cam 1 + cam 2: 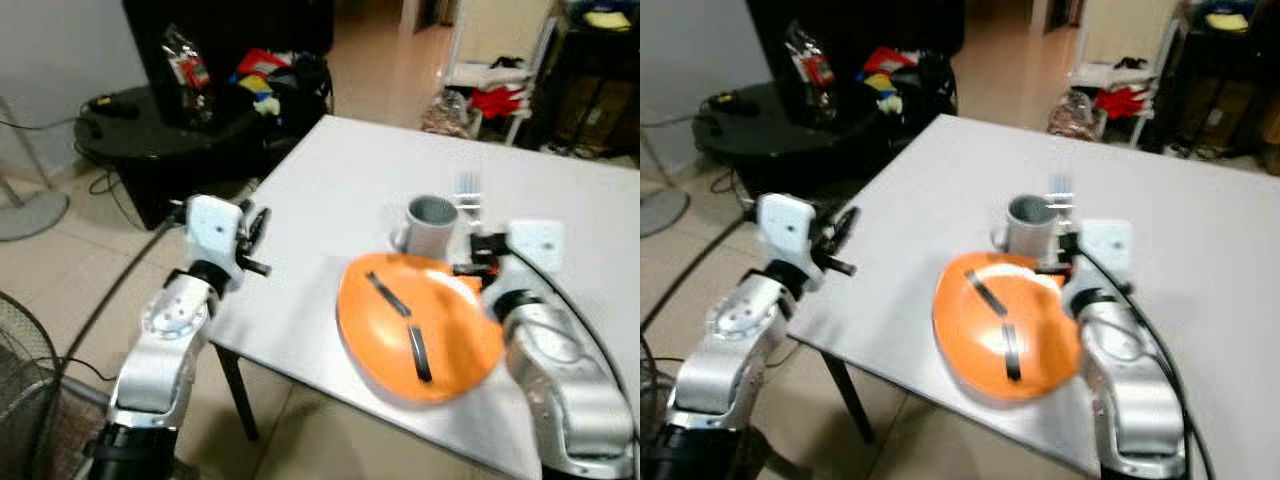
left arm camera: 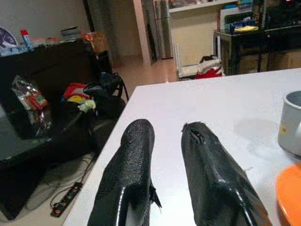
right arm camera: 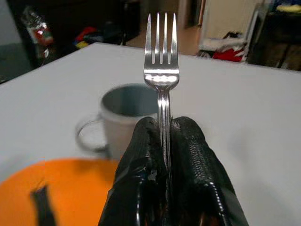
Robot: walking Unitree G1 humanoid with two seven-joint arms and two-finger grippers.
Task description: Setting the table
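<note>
Roughly level with tines forward, a silver fork (image 3: 161,70) is pinched by its handle between the right gripper's (image 3: 166,141) black fingers, above the white table (image 1: 330,190). Just beyond sit a grey mug (image 1: 428,226) and, nearer the robot, an orange plate (image 1: 415,325). The left gripper (image 2: 169,141) hovers at the table's edge, fingers slightly spread, holding nothing.

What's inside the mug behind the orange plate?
The mug beside the orange plate shows only a bare grey inner wall at the top; its bottom is hidden by the rim and by the fork in the right gripper.
</note>
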